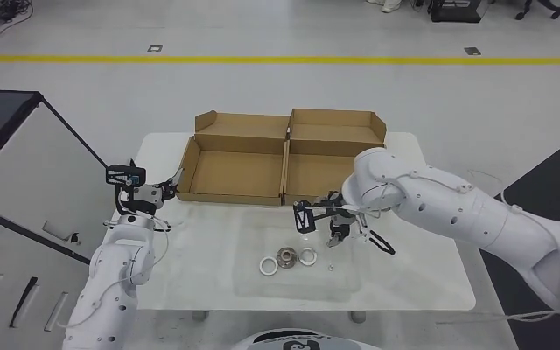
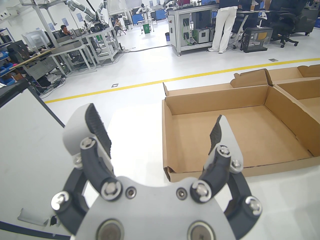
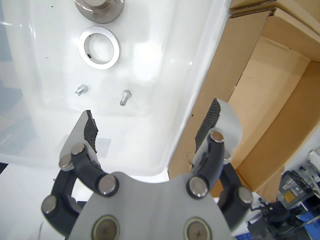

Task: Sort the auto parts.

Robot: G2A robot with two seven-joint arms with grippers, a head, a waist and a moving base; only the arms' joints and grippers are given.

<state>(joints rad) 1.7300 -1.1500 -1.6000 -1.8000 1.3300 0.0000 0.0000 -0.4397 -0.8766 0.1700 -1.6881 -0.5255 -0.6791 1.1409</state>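
Flange (image 1: 287, 257), rings (image 1: 268, 265), bolts (image 3: 125, 97) lie in tray (image 1: 262, 232) before boxes (image 1: 236, 173).

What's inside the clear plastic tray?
A white ring, a flanged steel hub, a silver metal ring and two small bolts. The right gripper hides a bit of the tray floor from above.

No readable text, no signs (too small)

L arm (image 1: 118, 262): stretched fwd along my left side, wrist approx. level. L tool (image 2: 155, 116) pts straight ahead, fingers (image 2: 96, 126) spread wide, nothing betw. the pads.
R arm (image 1: 455, 206): elbow out to the right, forearm swung in twd centre, wrist pitched down. R tool (image 3: 151, 108) likewise wide apart, empty.
I see the two arms well apart.
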